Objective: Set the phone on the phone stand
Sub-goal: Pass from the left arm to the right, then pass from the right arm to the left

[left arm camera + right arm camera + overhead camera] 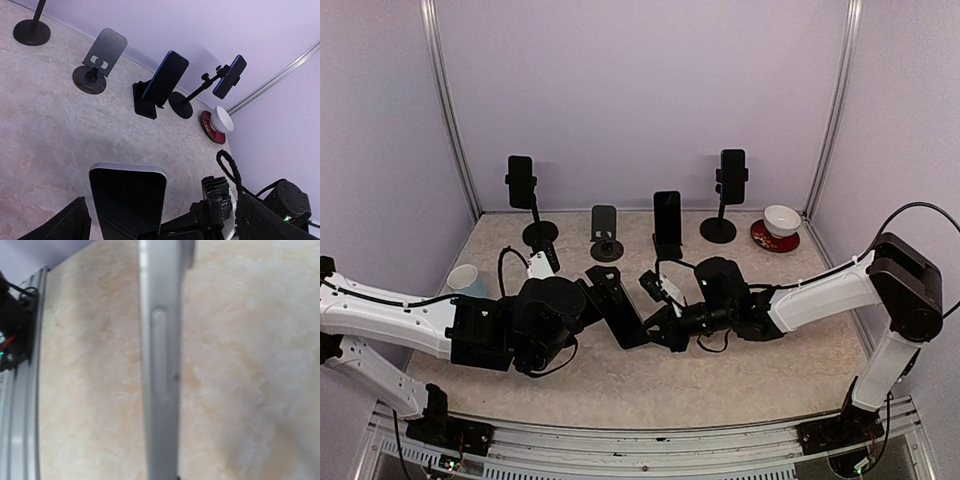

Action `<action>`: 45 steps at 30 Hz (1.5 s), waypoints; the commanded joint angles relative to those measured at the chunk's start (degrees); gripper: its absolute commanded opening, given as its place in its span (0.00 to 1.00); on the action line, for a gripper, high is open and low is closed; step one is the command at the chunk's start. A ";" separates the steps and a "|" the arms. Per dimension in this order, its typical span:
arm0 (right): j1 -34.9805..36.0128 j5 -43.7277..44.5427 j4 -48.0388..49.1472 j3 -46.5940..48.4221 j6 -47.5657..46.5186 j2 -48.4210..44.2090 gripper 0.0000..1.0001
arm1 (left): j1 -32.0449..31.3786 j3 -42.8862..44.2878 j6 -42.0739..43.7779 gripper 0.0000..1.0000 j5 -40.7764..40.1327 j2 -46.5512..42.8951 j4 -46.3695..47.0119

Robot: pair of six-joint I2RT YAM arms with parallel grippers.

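Phone [127, 200] is held off the bench [760, 370], tilted, mid-bench between the two tools. Left tool [162, 210] is spread wide. The phone sits between its fingers [75, 222] but does not look clamped. Right tool [665, 318] is judged closed on the phone's lower long edge. Its own fingers aren't shown in the right wrist view, only the silver frame and the side button [160, 355] up close.

Handling, as judged: rigid slab, moderate weight, glass face and smooth metal rim, so slippery and breakable if dropped. It is best gripped across the long edges near the middle, clear of the button, with the bottom edge left free for the stand's lip.

A paper cup [465, 278] is seen at the left. Further back is the empty phone stand [605, 228], with a grey plate on a round base. Loaded stands are seen at left [521, 182], centre [667, 222] and right [731, 175], plus a white bowl [781, 217] on a red saucer.

No brand or writing can be read.
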 commanded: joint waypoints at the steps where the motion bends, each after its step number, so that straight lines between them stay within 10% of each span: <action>1: 0.81 3.97 1.91 0.18 -2.44 -3.38 0.00 | 2.97 -1.31 -2.27 0.99 8.49 -1.80 -6.99; 45: 6.53 13.71 -4.03 2.96 -12.43 -2.14 0.00 | 13.05 -4.60 8.72 0.93 27.87 2.14 2.95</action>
